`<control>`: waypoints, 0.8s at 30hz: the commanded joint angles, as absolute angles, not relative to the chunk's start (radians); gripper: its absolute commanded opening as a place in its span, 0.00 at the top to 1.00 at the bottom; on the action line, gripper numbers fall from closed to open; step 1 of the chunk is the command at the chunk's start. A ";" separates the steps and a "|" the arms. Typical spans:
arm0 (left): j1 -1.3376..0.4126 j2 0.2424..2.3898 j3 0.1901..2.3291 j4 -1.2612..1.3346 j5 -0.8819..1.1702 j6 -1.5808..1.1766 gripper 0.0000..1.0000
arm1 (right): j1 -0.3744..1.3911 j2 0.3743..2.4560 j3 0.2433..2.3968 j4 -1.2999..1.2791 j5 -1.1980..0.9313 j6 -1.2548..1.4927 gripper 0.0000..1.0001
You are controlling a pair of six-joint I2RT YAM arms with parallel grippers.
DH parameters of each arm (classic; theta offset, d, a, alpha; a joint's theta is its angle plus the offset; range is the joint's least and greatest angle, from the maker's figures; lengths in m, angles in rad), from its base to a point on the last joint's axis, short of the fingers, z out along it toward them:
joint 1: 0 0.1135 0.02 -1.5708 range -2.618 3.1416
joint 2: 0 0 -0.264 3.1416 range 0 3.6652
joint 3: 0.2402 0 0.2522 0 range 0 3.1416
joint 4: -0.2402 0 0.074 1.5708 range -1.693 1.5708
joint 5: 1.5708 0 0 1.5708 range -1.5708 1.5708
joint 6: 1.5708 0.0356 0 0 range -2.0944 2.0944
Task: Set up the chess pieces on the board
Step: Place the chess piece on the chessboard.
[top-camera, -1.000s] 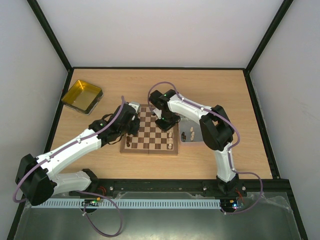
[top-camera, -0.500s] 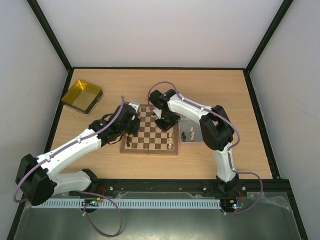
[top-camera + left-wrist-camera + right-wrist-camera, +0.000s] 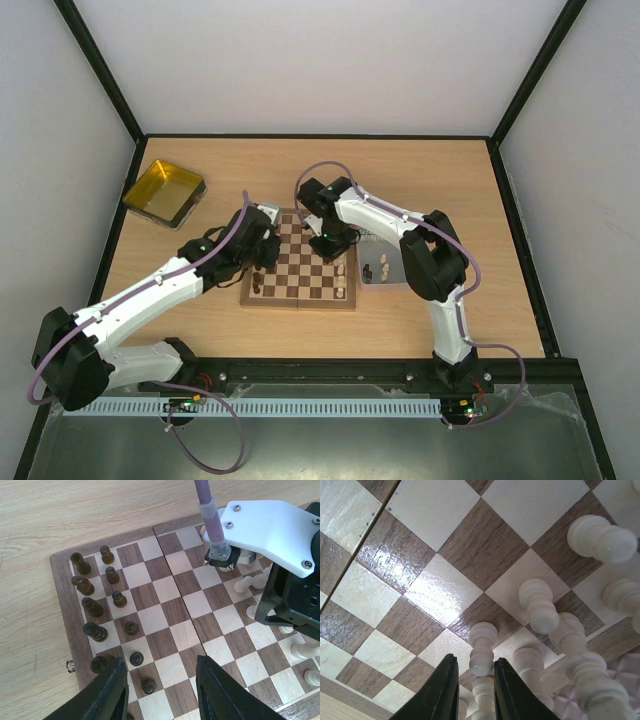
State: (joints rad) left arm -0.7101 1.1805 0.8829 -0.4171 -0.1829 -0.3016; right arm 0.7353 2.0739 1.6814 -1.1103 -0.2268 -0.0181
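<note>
Board [image 3: 304, 272] sits centre-frame on worktop [image 3: 450, 180]; right claw [image 3: 475, 661] set close round pale pawn [image 3: 481, 641] at lower centre, grip uncertain, prob. seating it; left claw [image 3: 161, 690] part open, empty, poised nr dark pieces [image 3: 93, 608].

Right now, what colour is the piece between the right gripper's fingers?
The piece is pale cream; the right wrist view shows it best.

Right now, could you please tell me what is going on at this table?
A chess board is being set up. Dark pieces stand in two columns on one side, pale pieces on the other. The right tool straddles a pale pawn among them; whether it grips it is unclear. The left tool hangs open above the dark side, holding nothing.
</note>
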 commanded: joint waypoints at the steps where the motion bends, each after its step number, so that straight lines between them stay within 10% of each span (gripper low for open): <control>1: -0.703 1.187 0.874 -0.408 -0.174 -0.295 0.60 | 0.742 2.029 1.715 -1.147 -0.223 -0.024 0.81; 24: -0.702 1.204 0.874 -0.405 -0.169 -0.285 0.61 | 0.737 1.881 1.716 -1.120 -0.121 -0.013 0.78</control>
